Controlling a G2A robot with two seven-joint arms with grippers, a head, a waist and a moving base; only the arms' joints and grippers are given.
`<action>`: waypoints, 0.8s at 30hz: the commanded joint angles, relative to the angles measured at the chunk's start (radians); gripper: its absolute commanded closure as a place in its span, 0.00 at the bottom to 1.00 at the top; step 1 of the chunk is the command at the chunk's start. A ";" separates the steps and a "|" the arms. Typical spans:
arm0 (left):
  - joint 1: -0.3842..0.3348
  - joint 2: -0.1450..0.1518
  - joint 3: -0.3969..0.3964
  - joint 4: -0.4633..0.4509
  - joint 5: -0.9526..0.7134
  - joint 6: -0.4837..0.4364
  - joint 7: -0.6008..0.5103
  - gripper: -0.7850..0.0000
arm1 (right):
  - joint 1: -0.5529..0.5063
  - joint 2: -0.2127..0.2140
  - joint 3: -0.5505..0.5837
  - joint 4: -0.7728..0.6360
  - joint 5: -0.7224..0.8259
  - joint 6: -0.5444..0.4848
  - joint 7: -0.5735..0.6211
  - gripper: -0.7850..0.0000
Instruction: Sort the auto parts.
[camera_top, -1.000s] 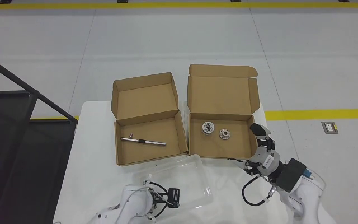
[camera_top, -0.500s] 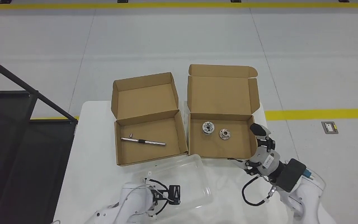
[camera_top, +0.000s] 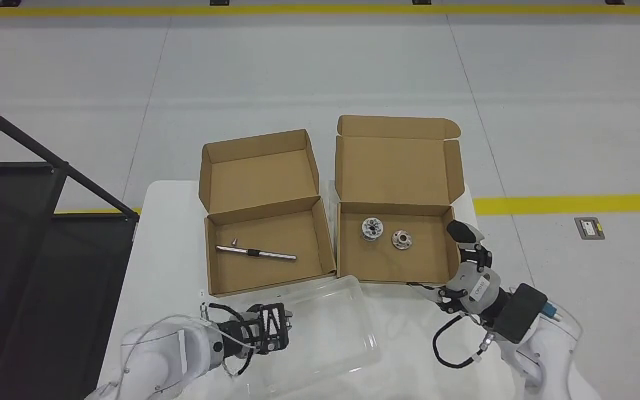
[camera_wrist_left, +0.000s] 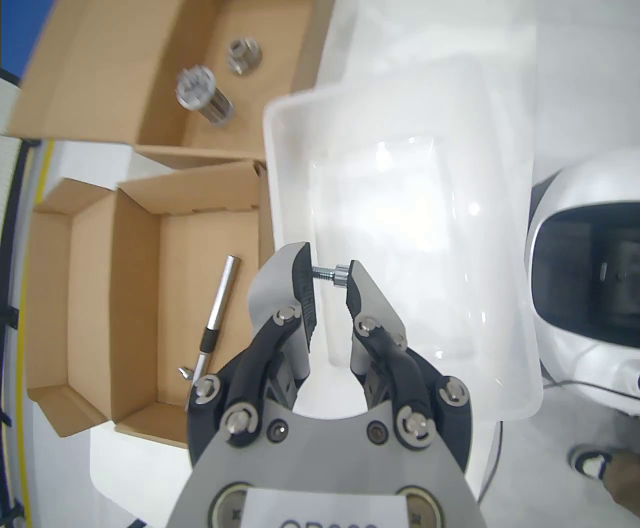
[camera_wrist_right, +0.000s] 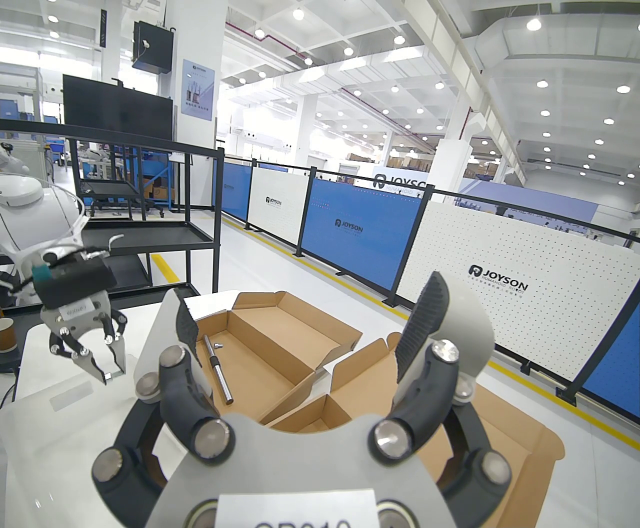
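My left gripper (camera_wrist_left: 330, 274) is shut on a small silver bolt (camera_wrist_left: 334, 273), held crosswise between its fingertips above the clear plastic tray (camera_wrist_left: 400, 165). In the top view that gripper (camera_top: 268, 328) hangs at the tray's (camera_top: 335, 310) left edge, just in front of the left cardboard box (camera_top: 300, 232). This box holds a long metal rod (camera_top: 258, 252) and a tiny screw (camera_wrist_left: 184, 372). Two round metal parts (camera_top: 372, 228) (camera_top: 401, 240) lie in the right box (camera_top: 430, 262). My right gripper (camera_top: 455, 268) is open and holds nothing, beside the right box's near right corner.
Both boxes stand side by side with lids (camera_top: 392, 165) folded back open at the far side. White table (camera_top: 160, 260) shows left of the boxes. A black rack (camera_top: 50, 270) stands off the table's left edge. The right wrist view shows my left gripper (camera_wrist_right: 107, 372) farther off.
My left gripper has mainly risen, well up above the tray, with only a small shift sideways. The right arm has not moved.
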 joint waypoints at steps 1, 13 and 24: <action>0.065 0.008 -0.104 0.027 -0.007 0.019 0.293 1.00 | 0.000 0.000 0.000 0.000 0.000 0.000 0.000 0.00; 0.157 0.023 -0.189 0.193 0.222 0.081 0.933 1.00 | 0.000 0.000 0.000 0.000 0.000 0.000 0.000 0.00; 0.014 -0.015 -0.124 0.145 -0.024 0.291 0.170 1.00 | 0.000 0.000 0.000 0.000 0.000 0.000 0.000 0.00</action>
